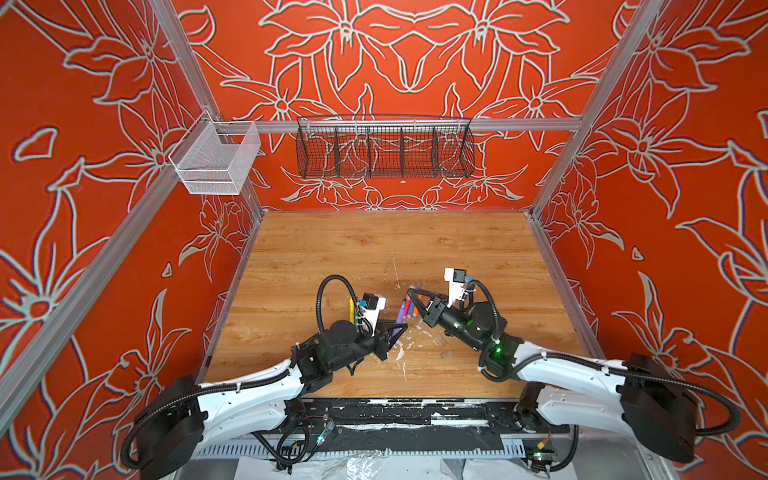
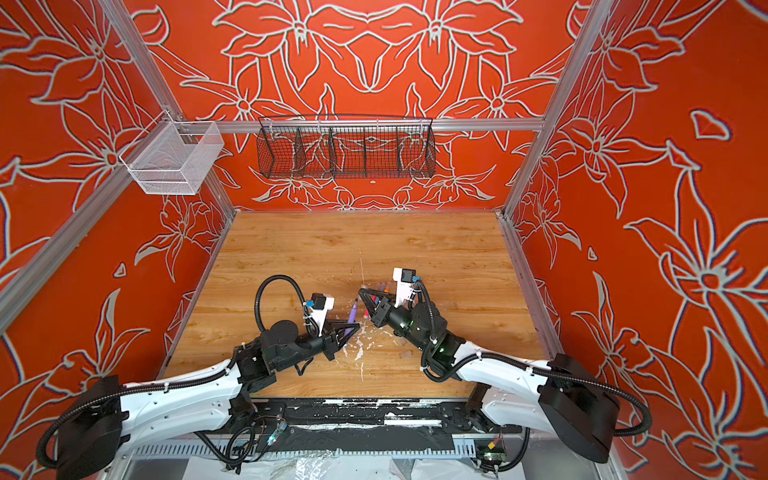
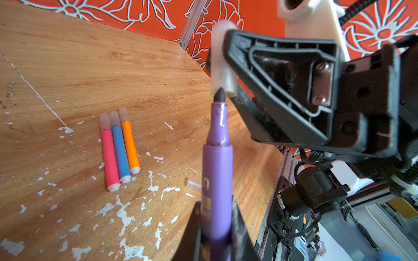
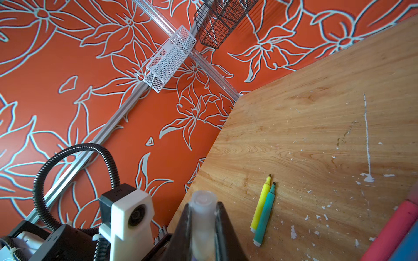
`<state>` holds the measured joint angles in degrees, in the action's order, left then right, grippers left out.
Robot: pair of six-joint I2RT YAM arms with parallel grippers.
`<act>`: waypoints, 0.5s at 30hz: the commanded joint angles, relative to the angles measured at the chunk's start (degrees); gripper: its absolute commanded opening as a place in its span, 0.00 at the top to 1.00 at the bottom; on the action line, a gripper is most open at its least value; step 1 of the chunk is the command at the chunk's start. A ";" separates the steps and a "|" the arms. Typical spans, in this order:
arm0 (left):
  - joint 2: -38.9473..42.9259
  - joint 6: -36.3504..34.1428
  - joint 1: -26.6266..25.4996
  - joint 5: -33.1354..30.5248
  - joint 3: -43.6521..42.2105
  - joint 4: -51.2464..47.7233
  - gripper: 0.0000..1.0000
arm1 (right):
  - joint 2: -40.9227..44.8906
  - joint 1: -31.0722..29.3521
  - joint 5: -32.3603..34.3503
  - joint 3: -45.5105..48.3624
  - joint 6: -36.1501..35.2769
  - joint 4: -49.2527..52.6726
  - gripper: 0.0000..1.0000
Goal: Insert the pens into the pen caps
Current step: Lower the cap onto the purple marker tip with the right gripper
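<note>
1. Orange walls with pale flower outlines close in the wooden surface [image 1: 374, 249], which is flecked with white paint. In both top views the two arms meet a little below the middle of the frame.
2. The left claw [image 3: 217, 226] is closed on the lower barrel of the purple pen [image 3: 218, 171], so the dark tip stays free and points at the other arm.
3. The right claw [image 4: 203, 226] is clamped on a clear cap [image 4: 203, 203]. Its open mouth faces the pen, I think so that the arms can join them in the air.
4. The tip stands right at the mouth of the cap. I cannot tell whether it is inside.
5. The pink pen [image 3: 110, 158], blue pen [image 3: 119, 153] and orange pen [image 3: 130, 146] lie side by side with caps on, so they look finished.
6. The yellow pen [image 4: 260, 208] and green pen [image 4: 265, 214] lie together uncapped. Loose caps [image 1: 446, 354] wait right of the centre.
</note>
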<state>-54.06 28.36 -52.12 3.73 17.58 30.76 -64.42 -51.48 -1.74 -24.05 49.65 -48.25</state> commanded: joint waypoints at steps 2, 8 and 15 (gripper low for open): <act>-0.42 -0.17 -0.26 0.80 1.06 1.67 1.00 | 0.39 -0.37 0.12 -2.01 -1.14 1.49 1.00; -1.06 -0.14 -0.25 1.13 1.17 2.20 1.00 | -0.39 -0.44 -0.99 -2.11 -1.04 0.37 1.00; -1.00 -0.33 -0.26 0.93 1.26 2.03 1.00 | 0.34 -0.42 -0.60 -2.64 -1.85 1.84 1.00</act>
<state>-54.92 28.38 -52.14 4.38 17.58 30.92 -64.51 -51.48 -2.02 -24.71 48.36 -46.54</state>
